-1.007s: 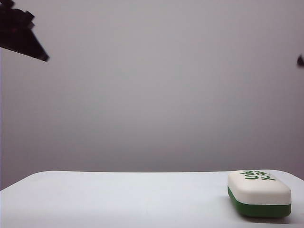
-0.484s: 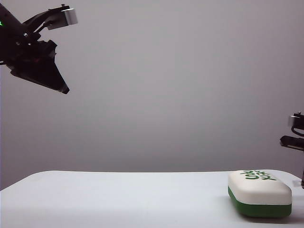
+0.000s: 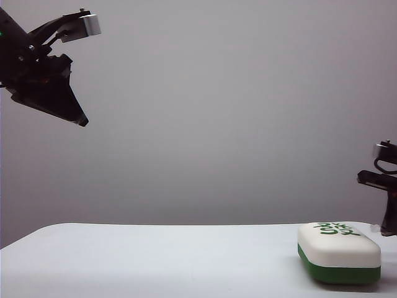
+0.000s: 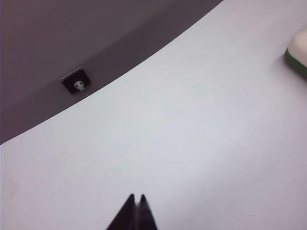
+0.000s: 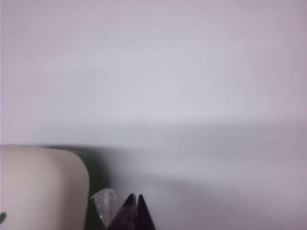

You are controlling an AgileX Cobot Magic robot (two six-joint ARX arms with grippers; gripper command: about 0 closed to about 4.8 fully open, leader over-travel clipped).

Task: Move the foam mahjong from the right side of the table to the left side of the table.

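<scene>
Foam mahjong: lies flat on the right end of the table, near the front edge, white part up, dark green layer underneath, green characters on its top face. Nothing grips it.
Table: plain white top with rounded corners; the stretch to the left of the block is bare white surface.
Left gripper: high above the left end of the table, well apart from the block, tilted down toward the table. In the left wrist view its two dark fingertips meet in one point, so the jaws are together and carry nothing.
Right gripper: at the right edge of the exterior view, just beside the block's far right end and slightly above it. Its tips press together, jaws together, holding nothing; the block's rounded corner sits close beside them.
Wall fixture: small dark square plate with a metal stud, beyond the table's edge.
</scene>
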